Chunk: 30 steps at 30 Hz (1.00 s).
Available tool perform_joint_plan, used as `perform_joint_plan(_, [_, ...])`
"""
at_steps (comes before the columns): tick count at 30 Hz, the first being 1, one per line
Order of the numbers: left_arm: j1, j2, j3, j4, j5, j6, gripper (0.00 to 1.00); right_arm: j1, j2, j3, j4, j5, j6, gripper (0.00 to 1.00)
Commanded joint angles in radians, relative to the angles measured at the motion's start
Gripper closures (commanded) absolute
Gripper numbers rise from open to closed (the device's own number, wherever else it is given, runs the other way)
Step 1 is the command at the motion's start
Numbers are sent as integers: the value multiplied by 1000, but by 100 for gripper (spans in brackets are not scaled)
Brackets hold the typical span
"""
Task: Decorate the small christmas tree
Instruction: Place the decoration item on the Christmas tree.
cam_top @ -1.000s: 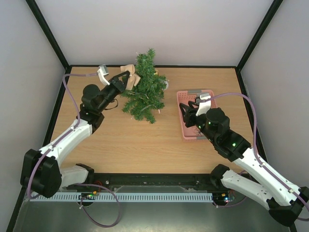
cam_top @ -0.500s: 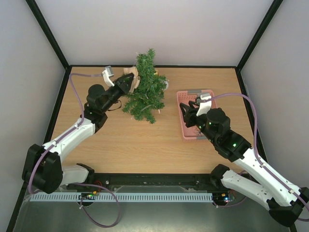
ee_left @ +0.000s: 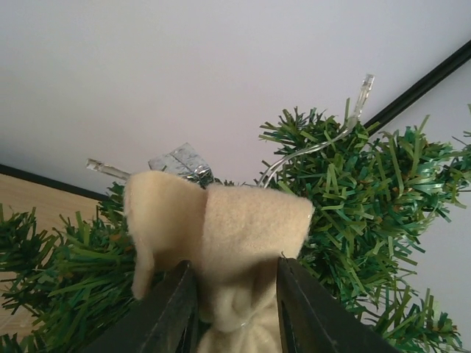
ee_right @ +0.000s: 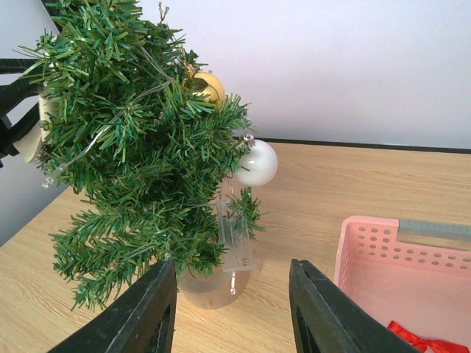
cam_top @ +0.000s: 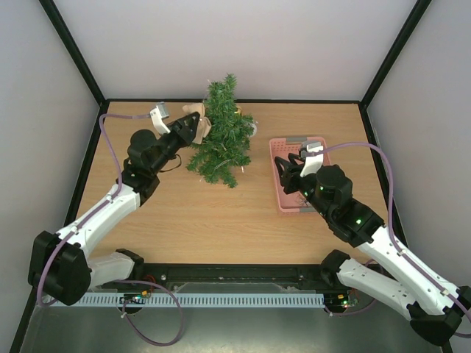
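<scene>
The small christmas tree (cam_top: pixel 221 140) stands at the back middle of the table, dark green on a pale base (ee_right: pixel 210 283). On the tree's left side my left gripper (cam_top: pixel 193 126) is closed, pushed against the branches. A beige felt bow (ee_left: pixel 221 235) is held between its black fingers (ee_left: pixel 173 309), resting on the needles (ee_left: pixel 353 191). My right gripper (cam_top: pixel 288 168) hovers over the pink basket (cam_top: pixel 275 151), open with nothing between its jaws. In the right wrist view the right gripper (ee_right: pixel 232 265) faces the tree (ee_right: pixel 132 132).
A white ball (ee_right: pixel 256 163), a gold ball (ee_right: pixel 210 87), a silver gift box (ee_left: pixel 176 160) and a clear light string (ee_left: pixel 324 140) hang on the tree. A clear battery box (ee_right: pixel 235 243) dangles near the base. A red ribbon (ee_right: pixel 416 340) lies in the pink basket (ee_right: pixel 368 250).
My left gripper's jaws still hold the beige bow against the branches. The left arm shifted slightly at the tree. The right arm has not moved.
</scene>
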Motion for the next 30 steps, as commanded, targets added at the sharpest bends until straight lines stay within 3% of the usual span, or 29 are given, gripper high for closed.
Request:
perform_joint_plan(1, [-6,-24,-1,-19,-28,34,68,1,-21,24,-2,7,-1,59])
perform_joint_plan(6, [-6,-21,18,-51,-28,50,76,1,-24,24,-3,5,0,59])
perform_joint_plan(12, [-6,-16,33,-22,-3,14,97,1,-24,25,-2,3,-1,59])
perform_joint_plan(23, [-28,46,61,62,14,-95,96,1,-20,24,-3,-13,4,59])
perform_joint_plan(30, [-29,41,24,23,-22,-53,95,1,-1,52,-28,-6,-15,59])
